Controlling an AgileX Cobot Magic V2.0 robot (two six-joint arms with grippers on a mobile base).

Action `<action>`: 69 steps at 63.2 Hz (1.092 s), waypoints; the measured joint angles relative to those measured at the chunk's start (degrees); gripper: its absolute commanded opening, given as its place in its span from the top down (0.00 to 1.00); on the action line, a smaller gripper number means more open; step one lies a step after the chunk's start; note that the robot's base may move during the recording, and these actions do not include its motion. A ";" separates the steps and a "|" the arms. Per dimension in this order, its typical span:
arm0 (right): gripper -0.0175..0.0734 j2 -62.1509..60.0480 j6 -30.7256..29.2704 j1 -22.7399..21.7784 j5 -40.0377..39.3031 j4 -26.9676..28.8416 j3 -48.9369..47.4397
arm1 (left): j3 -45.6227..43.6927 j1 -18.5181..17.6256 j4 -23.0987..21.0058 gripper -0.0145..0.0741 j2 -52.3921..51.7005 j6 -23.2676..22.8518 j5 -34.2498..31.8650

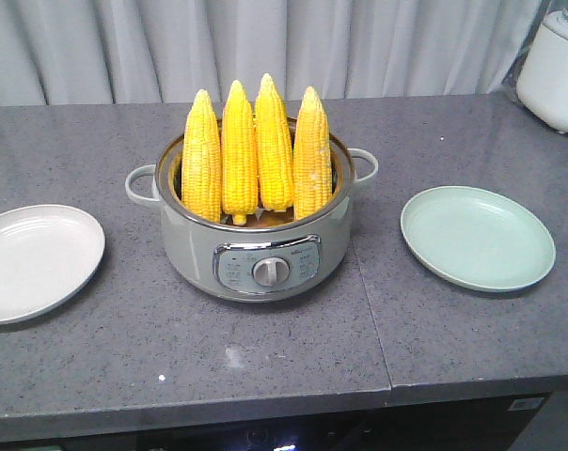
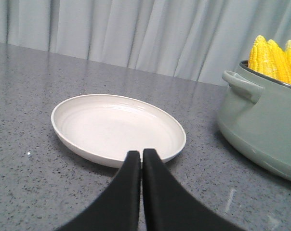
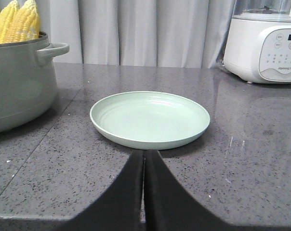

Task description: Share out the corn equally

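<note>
The corn (image 1: 256, 150) stands in the grey-green cooking pot (image 1: 265, 258) at the middle of the bench (image 1: 265, 362): four bright yellow husked cobs, upright side by side, tapered tips up, rows of kernels plain to see, their upper halves well above the rim. The left jaws sit low over the bench near its front edge, reaching almost level toward the white plate (image 2: 117, 126) at the left end, their black tips pressed together just short of its near rim. The right jaws mirror them at the other end, low and nearly level, tips pressed together and holding nothing, aimed at the pale green plate (image 3: 149, 118). Both plates lie flat, well apart from the pot. A white kitchen appliance (image 3: 266, 41) stands in the back right corner.
</note>
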 measured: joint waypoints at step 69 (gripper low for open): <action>0.81 0.00 0.00 0.00 0.00 0.00 0.00 | 0.00 0.00 0.00 0.84 0.00 0.00 0.00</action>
